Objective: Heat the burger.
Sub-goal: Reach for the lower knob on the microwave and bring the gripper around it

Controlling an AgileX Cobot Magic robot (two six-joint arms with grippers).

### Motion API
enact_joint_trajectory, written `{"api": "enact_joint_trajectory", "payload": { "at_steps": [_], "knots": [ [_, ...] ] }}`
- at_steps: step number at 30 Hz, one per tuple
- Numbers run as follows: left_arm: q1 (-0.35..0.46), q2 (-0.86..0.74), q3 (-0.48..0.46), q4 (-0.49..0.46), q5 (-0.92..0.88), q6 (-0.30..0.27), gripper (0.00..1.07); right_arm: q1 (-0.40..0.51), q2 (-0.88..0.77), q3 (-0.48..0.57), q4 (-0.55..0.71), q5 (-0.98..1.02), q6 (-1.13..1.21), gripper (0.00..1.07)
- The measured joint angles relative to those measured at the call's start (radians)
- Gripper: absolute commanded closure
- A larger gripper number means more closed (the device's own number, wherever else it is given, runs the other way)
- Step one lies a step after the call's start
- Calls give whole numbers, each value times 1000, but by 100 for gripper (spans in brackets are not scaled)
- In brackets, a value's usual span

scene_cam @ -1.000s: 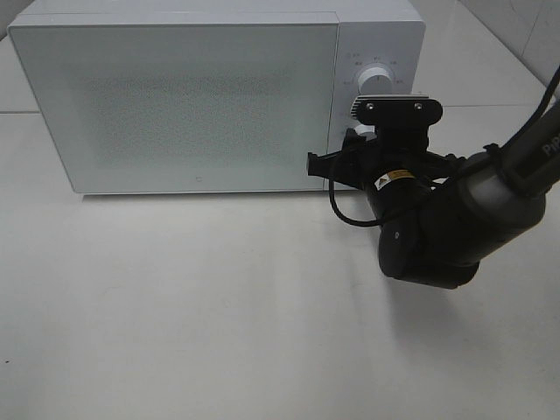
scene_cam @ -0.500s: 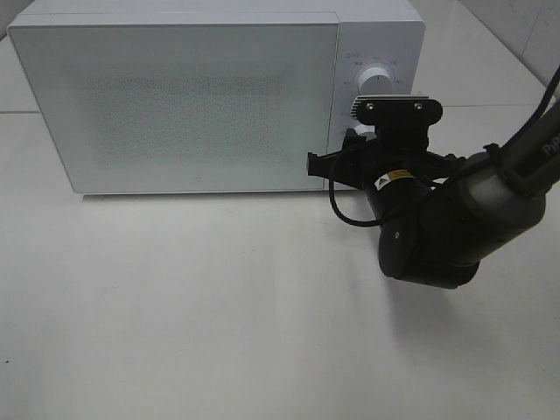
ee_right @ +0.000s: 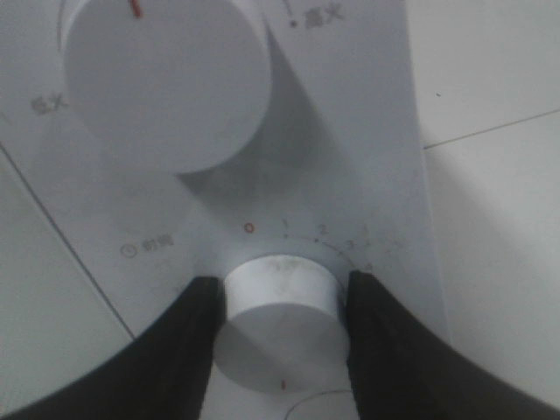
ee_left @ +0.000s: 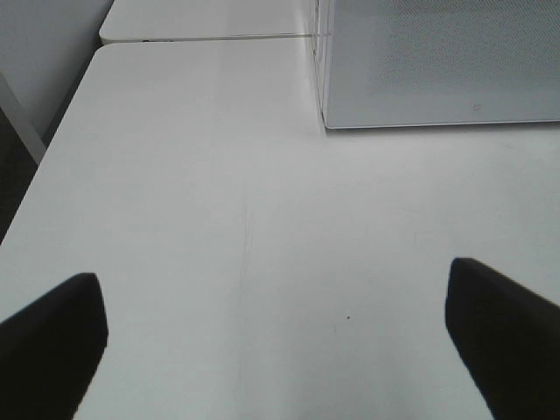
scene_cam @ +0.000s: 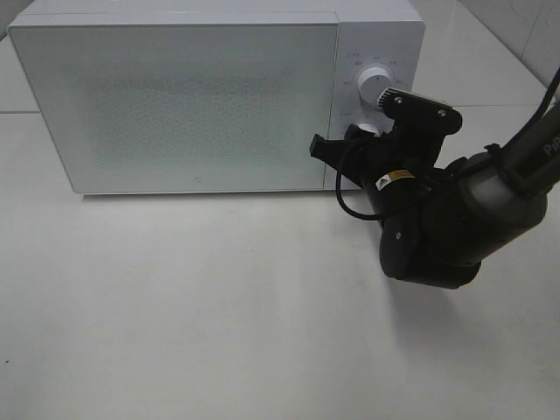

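The burger is out of view. The white microwave (scene_cam: 201, 96) stands at the back of the table with its door closed. On its control panel my right gripper (scene_cam: 362, 140) is shut on the lower knob (scene_cam: 367, 129). The right wrist view shows a black finger (ee_right: 188, 341) pressed on either side of that lower knob (ee_right: 280, 302), just below the timer scale. The upper knob (ee_right: 166, 79) is free. My left gripper (ee_left: 280, 341) is open over the bare table, left of the microwave's (ee_left: 437, 61) front corner, with nothing between its fingers.
The white table (scene_cam: 219, 306) stretches in front of the microwave. The right arm's bulky dark wrist (scene_cam: 437, 236) hangs over the table's right part. The table's left edge (ee_left: 39, 184) drops off near the left gripper.
The right wrist has rolled clockwise while still gripping the lower knob; its camera mount now sits tilted. The left gripper has not moved.
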Motion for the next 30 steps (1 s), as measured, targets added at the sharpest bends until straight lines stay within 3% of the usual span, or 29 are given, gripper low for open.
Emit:
{"api": "enact_joint_trajectory", "payload": {
  "at_steps": [30],
  "knots": [
    [0, 0, 0, 0, 0, 0, 5, -2, 3, 6, -3, -8, 1027, 107]
  ]
}}
